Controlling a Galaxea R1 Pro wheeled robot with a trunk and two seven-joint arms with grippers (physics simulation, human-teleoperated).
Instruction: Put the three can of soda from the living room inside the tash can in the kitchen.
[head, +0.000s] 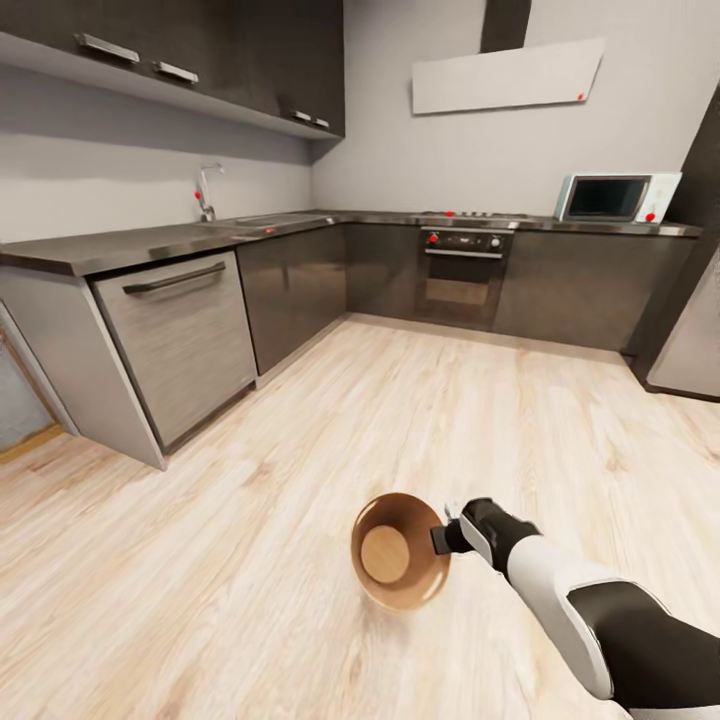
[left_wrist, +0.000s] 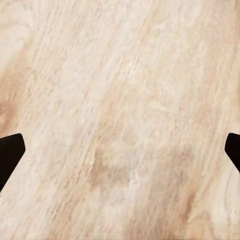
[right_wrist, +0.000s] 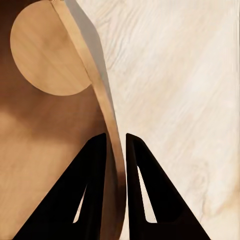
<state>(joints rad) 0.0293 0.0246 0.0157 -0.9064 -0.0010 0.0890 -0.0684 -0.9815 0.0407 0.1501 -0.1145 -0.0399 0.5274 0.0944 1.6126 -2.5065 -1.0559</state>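
We have the bin (head: 400, 552) pinched by its rim in our right gripper (head: 447, 538), one finger inside the wall and one outside, low at six o'clock over the kitchen floor (head: 300, 480). Our left gripper (left_wrist: 120, 150) is spread wide above bare planks. With so thin a pinch, we judge the bin could swing, slip out and roll away.

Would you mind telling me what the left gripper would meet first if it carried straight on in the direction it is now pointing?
Most likely the pale wood floor: the left wrist view looks along the left gripper, between its wide-apart fingers, at bare planks. How far off they lie is unclear.
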